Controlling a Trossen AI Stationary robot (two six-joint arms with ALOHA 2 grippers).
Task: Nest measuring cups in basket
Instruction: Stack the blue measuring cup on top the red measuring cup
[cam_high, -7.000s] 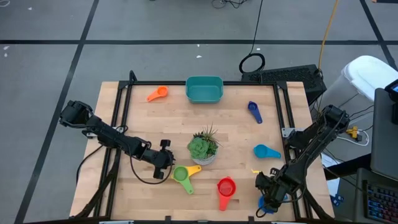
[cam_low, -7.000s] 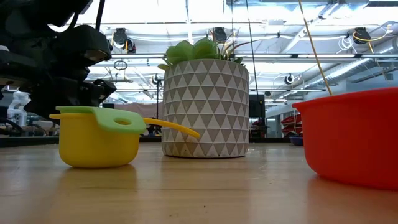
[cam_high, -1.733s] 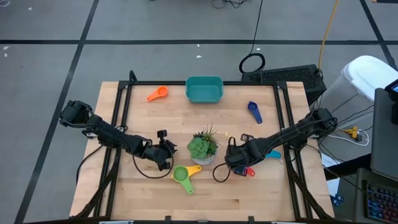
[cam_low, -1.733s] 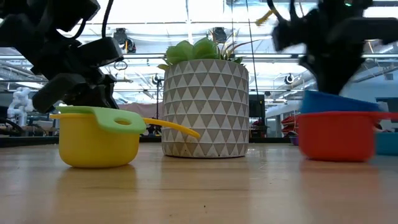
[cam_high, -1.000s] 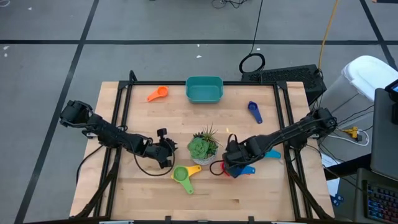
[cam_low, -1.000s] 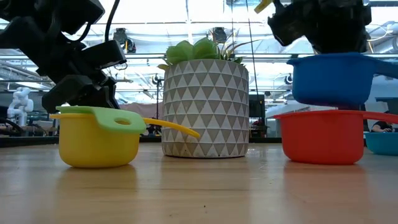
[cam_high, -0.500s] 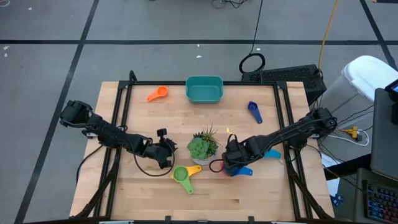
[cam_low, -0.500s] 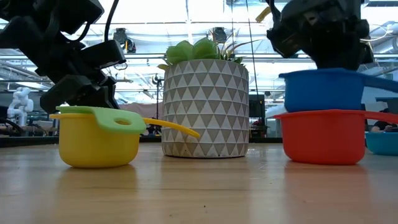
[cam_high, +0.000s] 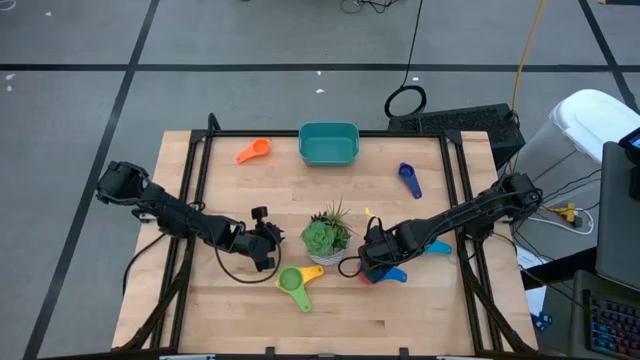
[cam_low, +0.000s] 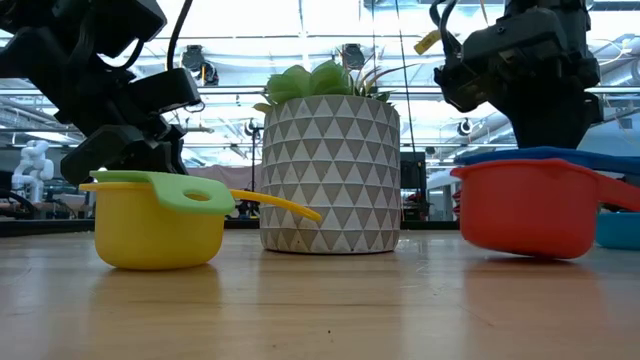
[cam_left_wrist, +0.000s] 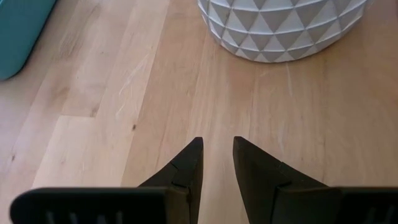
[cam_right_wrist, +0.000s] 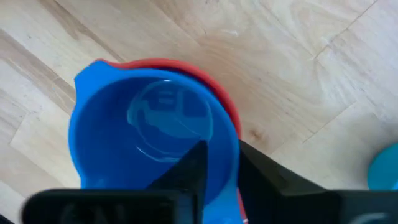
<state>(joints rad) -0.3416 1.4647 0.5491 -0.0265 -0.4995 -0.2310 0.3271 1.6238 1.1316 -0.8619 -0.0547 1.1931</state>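
Plant pot (cam_high: 326, 240) mid-desk (cam_high: 250, 190). Basket (cam_high: 329, 144) at far edge, one cup (cam_high: 253, 151) to its left, another (cam_high: 408, 179) off to its right. Two nested cups (cam_high: 293, 281) in front of the pot; left claw (cam_high: 270, 236) left of the pot. Right claw (cam_high: 367, 262) right of the pot, over another nested pair (cam_right_wrist: 155, 146). One more cup (cam_high: 437, 246) further right.

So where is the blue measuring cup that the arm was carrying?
From above, the blue cup sits nested inside the red cup, right of the potted succulent, under the right end effector.
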